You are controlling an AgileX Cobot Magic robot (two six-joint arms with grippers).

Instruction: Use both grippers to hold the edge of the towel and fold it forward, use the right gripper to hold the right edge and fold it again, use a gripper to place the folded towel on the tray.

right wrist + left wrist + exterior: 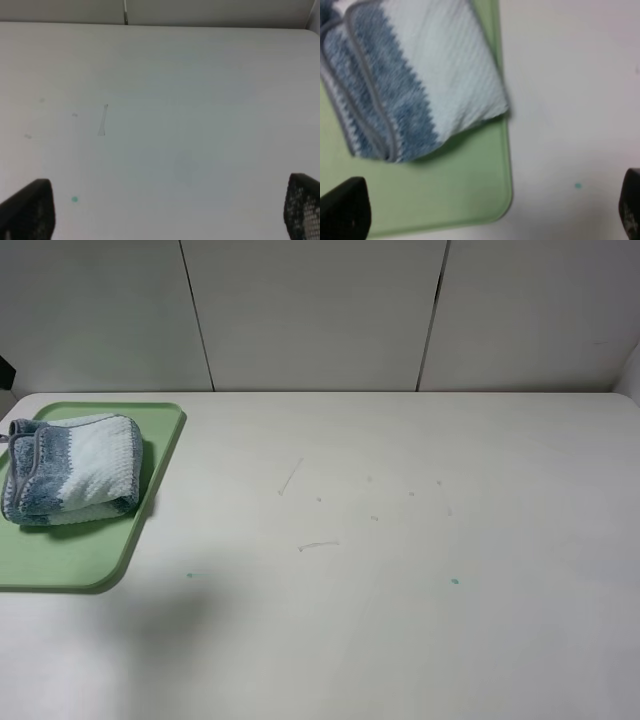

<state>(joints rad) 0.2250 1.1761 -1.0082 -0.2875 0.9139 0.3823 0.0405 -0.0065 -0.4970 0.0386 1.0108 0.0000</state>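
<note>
The soft blue and white folded towel [72,469] lies on the flat green plastic tray [95,565]. The job looks done. The left gripper [485,210] and right gripper [165,210] are wide apart, holding nothing.

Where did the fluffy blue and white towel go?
The folded blue and white towel lies on the green plastic tray at the table's far left in the high view, no hand touching it.

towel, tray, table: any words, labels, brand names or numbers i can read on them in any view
None: no readable text in any view.
towel: blue and white bands, grey trim, no tag showing.
tray: plain green.
table: only faint scuffs and small teal specks, no writing.
</note>
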